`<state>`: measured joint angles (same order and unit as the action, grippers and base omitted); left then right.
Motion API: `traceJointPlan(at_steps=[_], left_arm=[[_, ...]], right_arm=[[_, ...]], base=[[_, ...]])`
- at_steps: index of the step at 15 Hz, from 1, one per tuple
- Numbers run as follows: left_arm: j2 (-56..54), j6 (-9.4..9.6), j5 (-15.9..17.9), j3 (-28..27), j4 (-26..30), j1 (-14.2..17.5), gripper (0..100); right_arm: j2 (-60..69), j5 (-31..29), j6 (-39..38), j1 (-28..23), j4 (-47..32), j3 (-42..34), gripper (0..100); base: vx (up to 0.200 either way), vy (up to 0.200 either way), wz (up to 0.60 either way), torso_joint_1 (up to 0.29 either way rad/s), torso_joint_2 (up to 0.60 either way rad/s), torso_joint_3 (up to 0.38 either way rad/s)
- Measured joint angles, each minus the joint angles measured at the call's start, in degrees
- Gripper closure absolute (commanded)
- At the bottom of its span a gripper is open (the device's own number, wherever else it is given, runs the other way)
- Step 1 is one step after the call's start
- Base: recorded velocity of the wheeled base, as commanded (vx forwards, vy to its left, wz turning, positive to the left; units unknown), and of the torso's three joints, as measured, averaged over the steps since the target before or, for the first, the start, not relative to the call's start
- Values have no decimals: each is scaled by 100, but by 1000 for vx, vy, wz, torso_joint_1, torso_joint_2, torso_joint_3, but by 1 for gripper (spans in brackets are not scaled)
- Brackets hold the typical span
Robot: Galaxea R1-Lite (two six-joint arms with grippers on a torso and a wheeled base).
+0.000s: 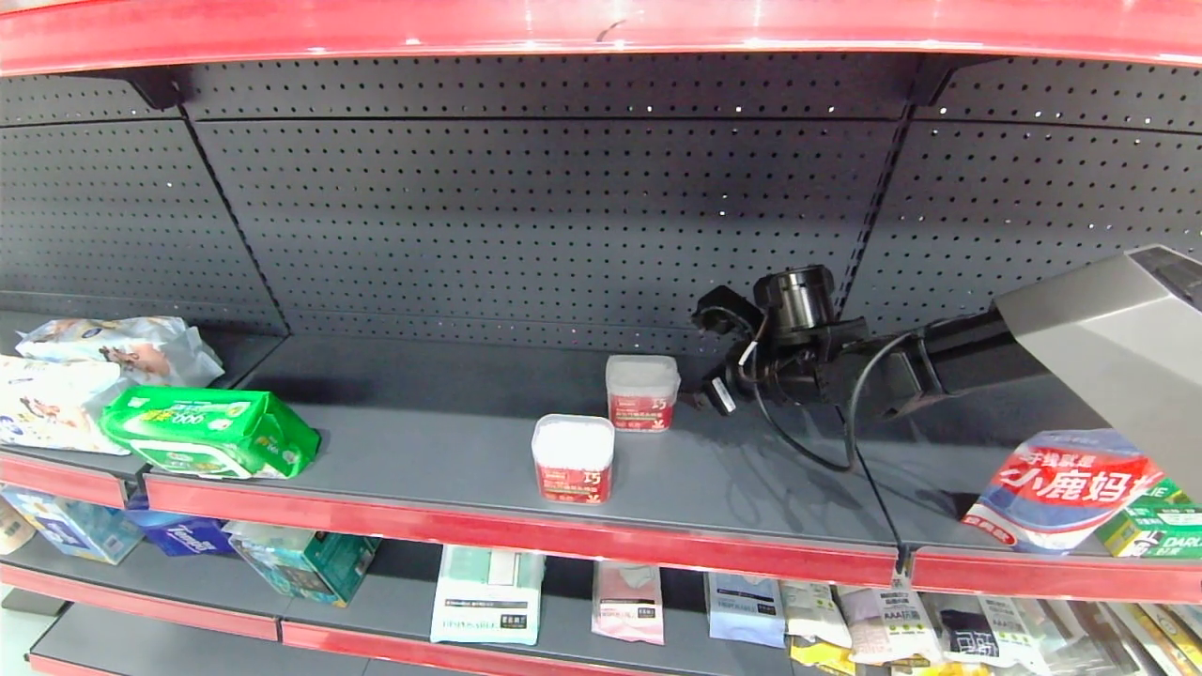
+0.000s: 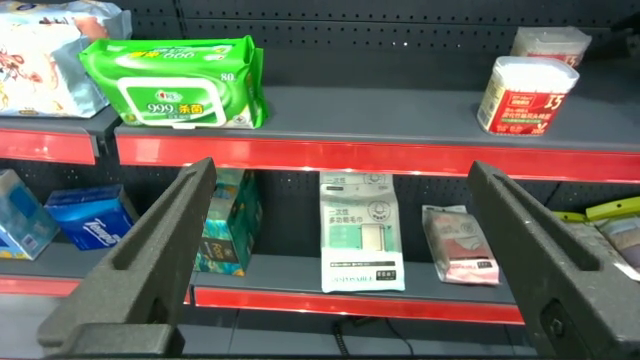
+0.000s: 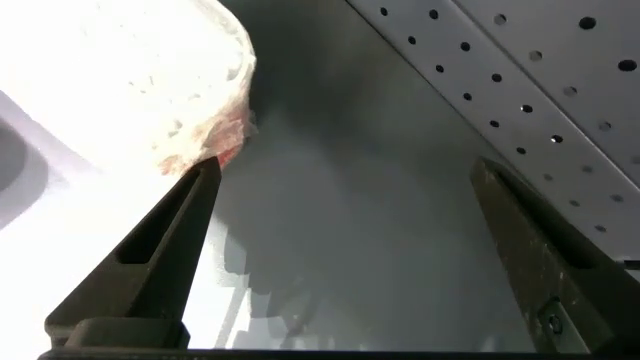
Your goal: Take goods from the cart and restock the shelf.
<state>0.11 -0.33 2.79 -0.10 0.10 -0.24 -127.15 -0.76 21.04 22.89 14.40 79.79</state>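
Right gripper [image 3: 345, 170], wide open and empty, sits at the rear tub's [image 1: 642, 391] 3 o'clock; front tub [image 1: 573, 458] stands by the shelf [image 1: 423, 441] edge, green pack [image 1: 211, 432] well apart at 9 o'clock; left gripper [image 2: 342, 168] open, empty.

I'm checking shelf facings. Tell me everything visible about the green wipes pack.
The green wipes pack is a soft, glossy plastic pouch, bright green with white label panels on its top and front. It looks full and unopened. It lies lengthwise along the front edge of the grey shelf, at that board's left end. A white printed pack sits close beside its left side; nothing rests on it.
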Motion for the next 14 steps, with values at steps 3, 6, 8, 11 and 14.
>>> traceJointPlan(at_steps=[3,6,8,11,14], left_arm=[[0,0,0,0,0,2,0],[0,0,2,0,0,-2,0],[0,1,0,0,0,-2,0],[0,0,2,0,0,0,0],[0,1,2,0,0,-2,0]], right_arm=[[-48,46,-5,78,-1,52,0],[-63,57,0,100,0,50,0],[-66,87,2,98,0,33,0],[-66,140,2,100,0,33,0],[-66,135,4,116,0,48,0]], base=[[0,0,0,0,0,0],[0,0,0,0,0,0],[0,0,0,0,0,0],[0,0,0,0,0,0],[0,0,0,0,0,0]])
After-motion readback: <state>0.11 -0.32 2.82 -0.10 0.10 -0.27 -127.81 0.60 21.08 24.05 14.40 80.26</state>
